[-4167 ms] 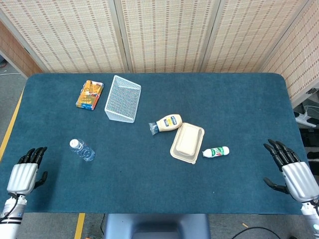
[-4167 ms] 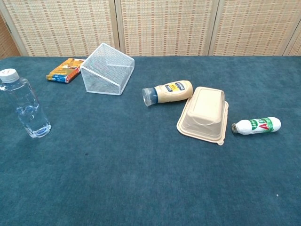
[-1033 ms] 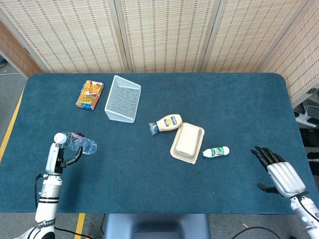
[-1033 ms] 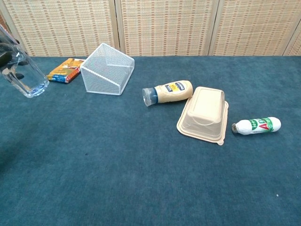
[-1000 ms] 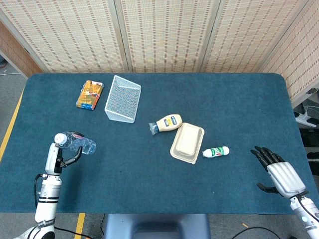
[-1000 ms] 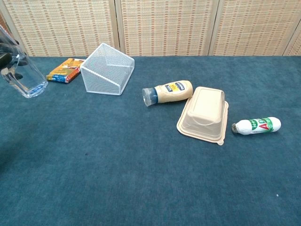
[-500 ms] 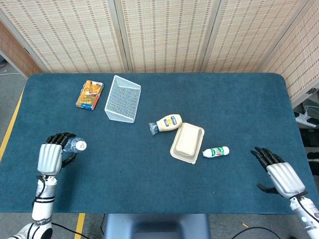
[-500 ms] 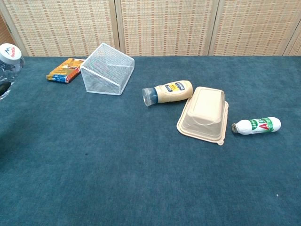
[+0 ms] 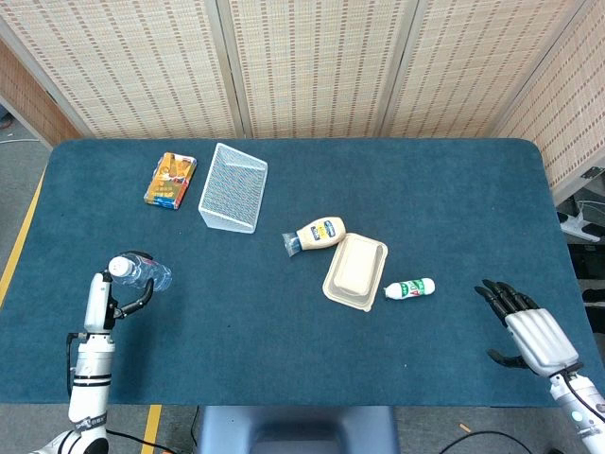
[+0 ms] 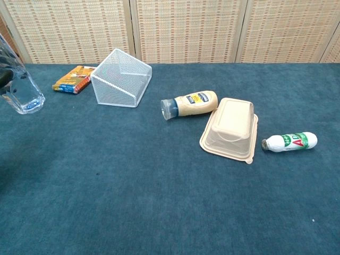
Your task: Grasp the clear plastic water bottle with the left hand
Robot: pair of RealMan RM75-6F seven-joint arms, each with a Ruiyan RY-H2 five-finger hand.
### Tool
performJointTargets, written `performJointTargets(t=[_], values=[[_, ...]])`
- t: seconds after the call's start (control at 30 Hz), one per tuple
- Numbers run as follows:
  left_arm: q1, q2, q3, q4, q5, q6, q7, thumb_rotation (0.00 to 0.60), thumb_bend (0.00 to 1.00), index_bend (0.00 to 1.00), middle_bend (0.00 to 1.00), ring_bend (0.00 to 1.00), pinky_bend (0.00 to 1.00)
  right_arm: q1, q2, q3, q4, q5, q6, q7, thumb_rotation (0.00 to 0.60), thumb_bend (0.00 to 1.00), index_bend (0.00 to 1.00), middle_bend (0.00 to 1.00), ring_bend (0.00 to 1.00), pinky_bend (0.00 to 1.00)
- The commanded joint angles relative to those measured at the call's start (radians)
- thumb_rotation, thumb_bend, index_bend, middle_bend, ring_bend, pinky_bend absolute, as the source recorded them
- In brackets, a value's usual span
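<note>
My left hand (image 9: 102, 298) grips the clear plastic water bottle (image 9: 140, 272) at the table's left front, raised off the cloth and tilted, its white cap to the left. In the chest view only the bottle's lower body (image 10: 20, 87) shows at the far left edge, with dark fingers (image 10: 4, 78) wrapped around it. My right hand (image 9: 531, 331) hovers near the table's front right corner, fingers spread, holding nothing. It is out of the chest view.
A white wire basket (image 9: 233, 187) and an orange packet (image 9: 170, 180) lie at the back left. A mayonnaise bottle (image 9: 317, 234), a beige clamshell box (image 9: 355, 270) and a small white bottle (image 9: 409, 288) lie mid-table on the blue cloth (image 9: 284, 359).
Since four seconds ago my left hand took the bottle from the table and lifted it. In the last half second it turned the bottle from cap-up back to tilted. The right hand came down a little and is now still.
</note>
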Motion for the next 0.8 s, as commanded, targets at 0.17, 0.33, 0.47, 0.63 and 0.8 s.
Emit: performJointTargets(t=[0.17,0.33,0.47,0.63,0.8], values=[[0.008,0.069,-0.125,-0.2,-0.017,0.077,0.115,0.6,0.6,0.7,0.68,0.52,0.52,0.001,0.0,-0.001,-0.002,-0.002,-0.002,0.0,0.6,0.12,0.0,0.0,0.0,0.18],[0.002,0.09,-0.084,-0.202,-0.054,-0.013,0.16,0.6,0.6,0.7,0.68,0.52,0.52,0.003,0.0,-0.004,0.0,-0.005,-0.006,-0.001,0.6,0.12,0.0,0.0,0.0,0.18],[-0.004,0.082,-0.022,-0.175,-0.101,-0.13,0.177,0.6,0.59,0.7,0.68,0.53,0.52,0.003,-0.003,-0.002,0.0,0.004,-0.009,-0.01,0.6,0.12,0.0,0.0,0.0,0.18],[-0.01,0.097,-0.012,-0.175,-0.128,-0.199,0.155,0.6,0.6,0.7,0.68,0.53,0.52,0.003,0.001,-0.003,-0.005,0.003,-0.012,-0.009,0.6,0.12,0.0,0.0,0.0,0.18],[0.003,0.105,-0.055,-0.216,-0.045,-0.075,0.148,0.6,0.6,0.7,0.68,0.53,0.52,0.005,0.002,-0.004,-0.005,0.003,-0.014,-0.006,0.6,0.12,0.0,0.0,0.0,0.18]])
